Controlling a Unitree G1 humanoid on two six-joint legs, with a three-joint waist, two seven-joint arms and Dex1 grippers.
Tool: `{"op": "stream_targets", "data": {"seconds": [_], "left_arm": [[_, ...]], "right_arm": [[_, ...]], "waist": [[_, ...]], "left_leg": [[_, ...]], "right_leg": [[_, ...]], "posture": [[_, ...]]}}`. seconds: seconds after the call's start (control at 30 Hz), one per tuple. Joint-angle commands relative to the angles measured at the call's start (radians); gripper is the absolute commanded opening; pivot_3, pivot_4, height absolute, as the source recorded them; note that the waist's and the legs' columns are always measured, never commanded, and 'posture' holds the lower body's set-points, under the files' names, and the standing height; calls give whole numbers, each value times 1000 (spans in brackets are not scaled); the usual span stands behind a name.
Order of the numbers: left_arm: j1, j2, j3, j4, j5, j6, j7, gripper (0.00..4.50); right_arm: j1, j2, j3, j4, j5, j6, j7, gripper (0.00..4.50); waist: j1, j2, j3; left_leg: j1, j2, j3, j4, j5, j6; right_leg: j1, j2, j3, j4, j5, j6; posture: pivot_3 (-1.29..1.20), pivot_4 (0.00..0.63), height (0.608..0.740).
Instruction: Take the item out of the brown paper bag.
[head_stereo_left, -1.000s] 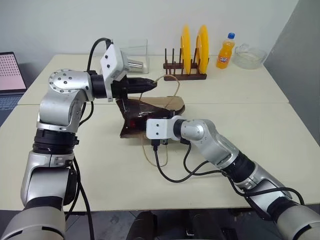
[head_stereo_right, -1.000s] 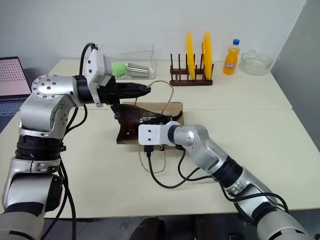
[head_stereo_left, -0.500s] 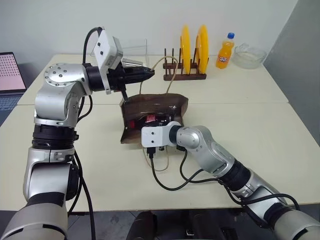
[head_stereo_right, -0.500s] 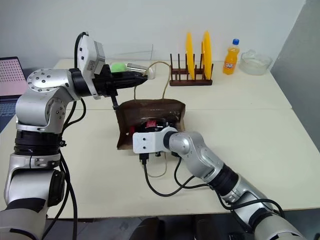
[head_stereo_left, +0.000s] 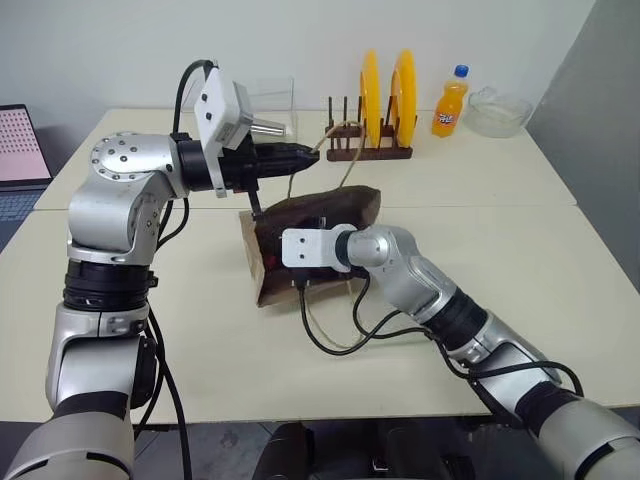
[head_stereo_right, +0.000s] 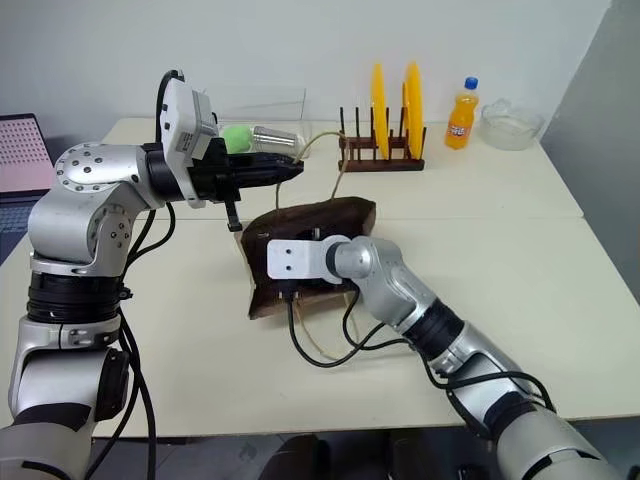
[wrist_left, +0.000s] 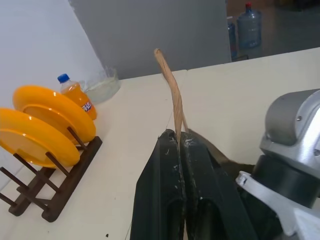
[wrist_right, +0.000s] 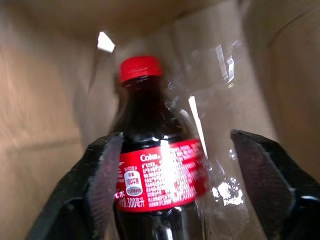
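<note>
The surface (head_stereo_left: 520, 230) is being looked down on from the head by both eye views, which are sharing the brown paper bag (head_stereo_left: 320, 215), both arms and the dish rack (head_stereo_left: 370, 150). The rack is also being seen from the left wrist view, along the left claw (wrist_left: 179, 145). The inside of the bag is being viewed from very near by the right wrist view, between the right claw (wrist_right: 185, 170) fingers.
</note>
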Motion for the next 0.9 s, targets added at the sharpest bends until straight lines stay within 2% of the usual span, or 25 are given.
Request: {"op": "stream_targets", "data": {"seconds": [0.03,0.3,0.9], "left_arm": [[-1,13,20,-49,-20,-3,2,0],[9,19,19,-52,-13,-13,-4,0],[4,14,8,-45,-8,-24,-14,0]], "right_arm": [[-29,-12,5,5,-6,-29,45,3525],[-49,-58,15,10,-1,-35,177,3525],[-101,-23,94,332,-136,-199,109,3525]], "waist": [[0,0,0],[0,0,0],[-1,0,0]], "left_leg": [[0,0,0,0,-1,2],[0,0,0,0,-1,1],[8,0,1,-1,-1,2]], "right_leg": [[0,0,0,0,0,0],[0,0,0,0,0,0],[5,0,1,1,0,0]], "posture": [[0,150,740],[0,150,740],[0,150,740]]}}
